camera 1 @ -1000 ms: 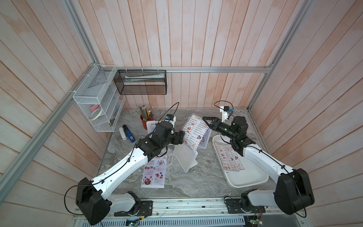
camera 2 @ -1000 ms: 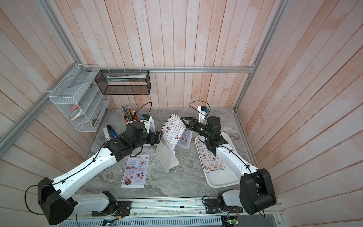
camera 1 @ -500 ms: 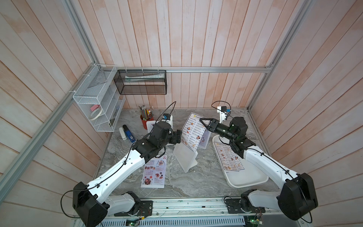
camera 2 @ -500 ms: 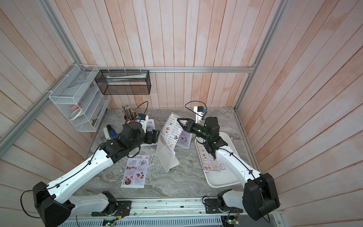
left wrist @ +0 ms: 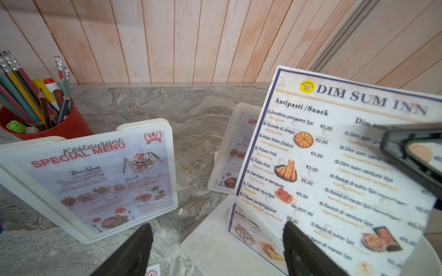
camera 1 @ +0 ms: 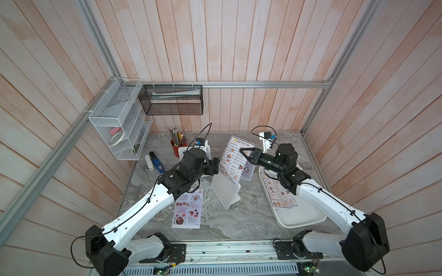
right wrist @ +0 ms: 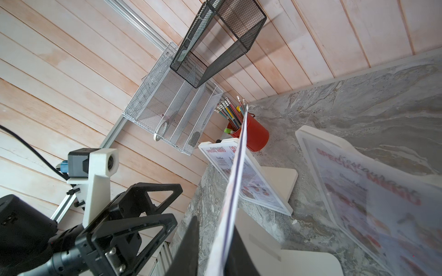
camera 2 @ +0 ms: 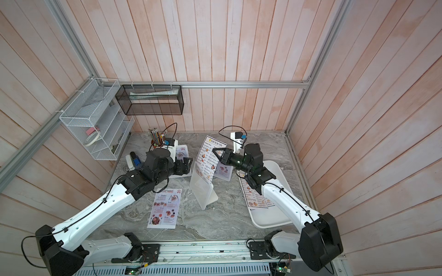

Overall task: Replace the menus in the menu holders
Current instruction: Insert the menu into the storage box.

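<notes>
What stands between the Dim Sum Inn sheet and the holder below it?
Nothing visible: the Dim Sum Inn sheet has its lower end inside the holder, behind the clear front; the right gripper straddles the part standing above.

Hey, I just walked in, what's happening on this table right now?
A menu swap is under way. The right gripper has its fingers either side of a paper "Dim Sum Inn" menu sheet standing partly inside the middle white plastic holder; a firm pinch isn't clear. The left gripper hangs open beside that holder. Two other white holders show red "Special Menu" sheets.
</notes>
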You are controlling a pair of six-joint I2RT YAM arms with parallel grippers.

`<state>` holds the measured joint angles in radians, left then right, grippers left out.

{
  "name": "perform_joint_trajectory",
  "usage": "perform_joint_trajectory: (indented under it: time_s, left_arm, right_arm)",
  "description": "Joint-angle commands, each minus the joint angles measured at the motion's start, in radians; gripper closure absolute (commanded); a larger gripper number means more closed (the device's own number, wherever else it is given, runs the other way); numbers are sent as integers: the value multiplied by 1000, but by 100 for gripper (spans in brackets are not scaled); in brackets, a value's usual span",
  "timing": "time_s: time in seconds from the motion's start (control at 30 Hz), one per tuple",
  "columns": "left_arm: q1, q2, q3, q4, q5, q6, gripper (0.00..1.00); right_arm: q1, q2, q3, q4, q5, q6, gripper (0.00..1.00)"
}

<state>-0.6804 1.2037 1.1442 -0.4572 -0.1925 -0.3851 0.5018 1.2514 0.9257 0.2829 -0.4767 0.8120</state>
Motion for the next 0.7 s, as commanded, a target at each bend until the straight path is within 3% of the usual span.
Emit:
perform_joint_trajectory:
  time_s: [0.0,0.27,0.67]
  left_arm:
    - [-3,-23,14,-14,-19,-4,13]
    - [-3,-30,18,-23,-25,2,12]
    - [-2,-47,2,-21,-28,1,12]
  right_arm:
    - [16,-26,34,-30,42,-23,84]
    - [58,-48,12,-25,90,-37,92]
    - [93,-74,-39,42,123,-62,96]
